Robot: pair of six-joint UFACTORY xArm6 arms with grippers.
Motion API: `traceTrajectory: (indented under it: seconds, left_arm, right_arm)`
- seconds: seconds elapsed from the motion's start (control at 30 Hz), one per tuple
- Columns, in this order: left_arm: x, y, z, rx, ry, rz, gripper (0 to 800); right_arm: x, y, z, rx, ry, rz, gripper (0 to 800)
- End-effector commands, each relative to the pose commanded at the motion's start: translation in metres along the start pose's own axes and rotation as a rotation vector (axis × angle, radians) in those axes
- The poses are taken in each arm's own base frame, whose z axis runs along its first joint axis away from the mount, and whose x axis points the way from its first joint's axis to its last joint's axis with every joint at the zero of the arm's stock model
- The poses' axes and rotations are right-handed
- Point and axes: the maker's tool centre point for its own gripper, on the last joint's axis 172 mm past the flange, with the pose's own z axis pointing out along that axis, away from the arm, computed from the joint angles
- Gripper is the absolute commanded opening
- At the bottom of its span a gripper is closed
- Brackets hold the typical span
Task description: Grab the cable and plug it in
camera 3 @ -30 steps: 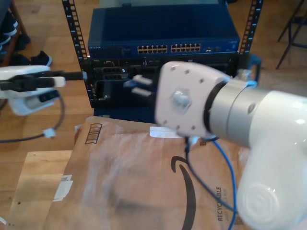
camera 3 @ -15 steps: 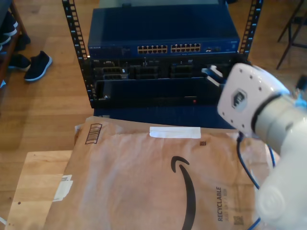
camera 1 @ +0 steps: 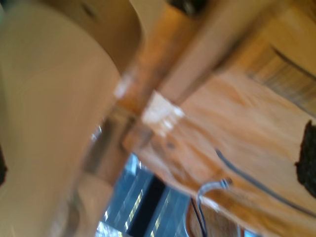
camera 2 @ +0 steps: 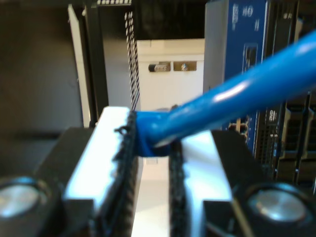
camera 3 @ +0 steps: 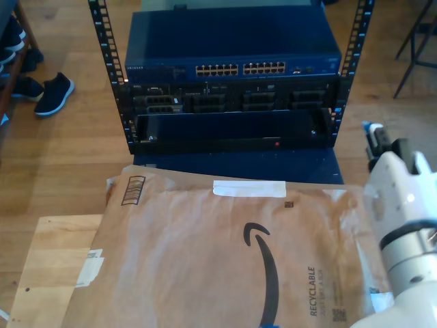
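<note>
Since a second ago the white arm [camera 3: 403,225] has swung from mid-frame off to the exterior view's right, uncovering the units below the network switch [camera 3: 232,58] in its rack [camera 3: 102,68] and the brown paper mailer [camera 3: 225,253] on the wooden surface [camera 3: 48,266]. My second claw [camera 2: 150,163] is closed tight on the blue cable [camera 2: 237,94], pinched between its pads [camera 2: 118,148], near the rack. My first claw: I cannot tell; its view is blurred wood

Arm [camera 3: 403,225] now off the rack front [camera 3: 232,102]
</note>
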Motion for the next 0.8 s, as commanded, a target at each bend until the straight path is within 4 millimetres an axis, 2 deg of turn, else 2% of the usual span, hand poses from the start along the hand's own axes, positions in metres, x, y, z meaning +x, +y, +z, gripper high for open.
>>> traceTrajectory:
  seconds: [0.07, 0.2, 0.27, 0.33, 0.47, 0.53, 0.77, 0.8]
  left_arm:
    - [0.008, -0.009, 0.014, -0.015, 0.044, 0.033, 800]
    - [0.023, -0.027, 0.026, -0.093, 0.018, 0.089, 800]
    - [0.046, -0.034, 0.031, -0.113, 0.067, 0.125, 800]
    - [0.069, -0.035, 0.04, -0.153, 0.112, 0.121, 800]
    - [0.106, -0.025, 0.066, -0.228, 0.197, 0.113, 800]
    - [0.109, -0.023, 0.076, -0.248, 0.2, 0.128, 800]
    - [0.108, -0.024, 0.081, -0.275, 0.191, 0.163, 800]
    - [0.102, -0.022, 0.097, -0.264, 0.168, 0.184, 800]
  right_arm:
    - [-0.002, 0.004, -0.011, 0.013, 0.029, -0.062, 0]
    - [-0.015, 0.004, -0.023, 0.05, 0.022, -0.113, 0]
    - [-0.012, 0.007, -0.024, 0.04, 0.035, -0.116, 0]
    - [-0.018, 0.006, -0.028, 0.038, 0.025, -0.108, 0]
    - [-0.025, 0.006, -0.032, 0.037, 0.014, -0.1, 1]
    - [-0.025, 0.005, -0.032, 0.038, 0.018, -0.099, 1]
    - [-0.02, 0.005, -0.035, 0.036, 0.042, -0.092, 1]
    - [-0.021, 0.005, -0.035, 0.035, 0.04, -0.094, 1]
